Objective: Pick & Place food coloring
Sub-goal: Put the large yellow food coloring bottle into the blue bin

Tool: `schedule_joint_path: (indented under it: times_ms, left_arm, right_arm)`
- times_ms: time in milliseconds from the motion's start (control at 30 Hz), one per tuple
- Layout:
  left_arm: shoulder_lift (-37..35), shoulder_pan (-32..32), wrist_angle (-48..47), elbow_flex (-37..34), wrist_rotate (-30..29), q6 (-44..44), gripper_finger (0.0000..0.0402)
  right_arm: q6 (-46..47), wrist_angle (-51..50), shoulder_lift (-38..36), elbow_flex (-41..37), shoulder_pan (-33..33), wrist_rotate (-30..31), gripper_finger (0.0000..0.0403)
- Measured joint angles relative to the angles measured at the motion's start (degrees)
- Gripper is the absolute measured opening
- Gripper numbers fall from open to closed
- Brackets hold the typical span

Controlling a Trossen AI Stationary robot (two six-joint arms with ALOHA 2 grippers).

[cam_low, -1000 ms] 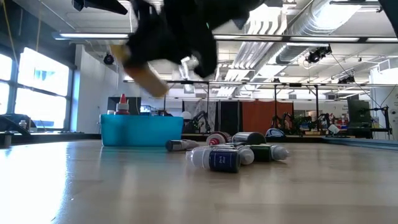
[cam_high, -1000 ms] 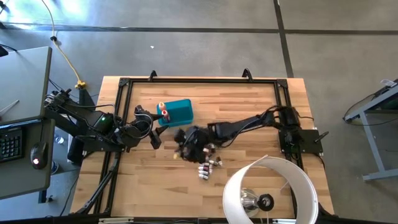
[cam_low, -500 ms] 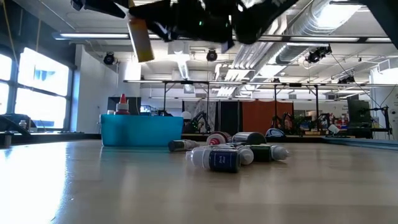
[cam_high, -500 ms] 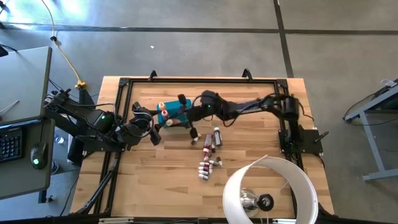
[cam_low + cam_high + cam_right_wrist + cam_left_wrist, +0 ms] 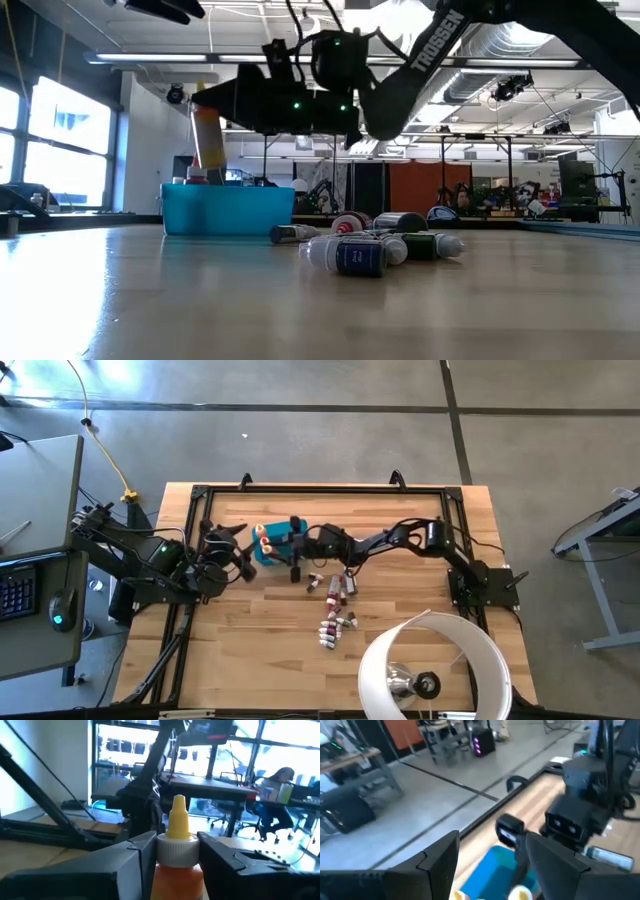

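Orange squeeze bottle [image 5: 176, 872], translucent plastic, ribbed white collar, yellow conical tip [image 5: 178, 817]; pinched between the matte black fingers of the right gripper [image 5: 205, 120]. Long axis upright, tip up, base hanging over the teal bin [image 5: 228, 211]. Bin: smooth rectangular plastic, straight walls, on pale wood-plank table [image 5: 400, 650]; a few upright bottles [image 5: 262, 539] inside at the end nearer the left arm. Loose bottles [image 5: 372, 247], cylindrical, lying on their sides on the tabletop beside the bin, long axes roughly level, caps pointing various ways. Left gripper [image 5: 228, 540] just beside the bin's near end, fingers spread wide, holding nothing.
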Motion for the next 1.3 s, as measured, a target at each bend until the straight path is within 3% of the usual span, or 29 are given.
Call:
schedule_joint_path:
  times_ms: [400,700,933,1200,1300]
  left_arm:
    - [0.2,0.0,1.3,0.0,1.9,-0.1,0.0227]
    - [0.2,0.0,1.2,0.0,2.1,-0.1,0.0227]
    - [0.2,0.0,1.3,0.0,2.1,-0.3,0.0227]
    - [0.2,0.0,1.3,0.0,2.1,-0.5,0.0227]
    - [0.2,0.0,1.3,0.0,2.1,-0.5,0.0227]
  right_arm:
    - [0.1,-2.6,6.4,7.0,-0.5,7.5,0.0119]
    - [-0.6,-8.8,6.6,9.1,-0.6,4.5,0.0121]
    - [1.8,-14.7,6.6,10.4,-1.0,4.5,0.0156]
    - [-1.0,-15.0,6.6,10.4,-1.4,3.8,0.0171]
    - [-1.4,-14.4,5.9,10.4,-1.3,0.0,0.0171]
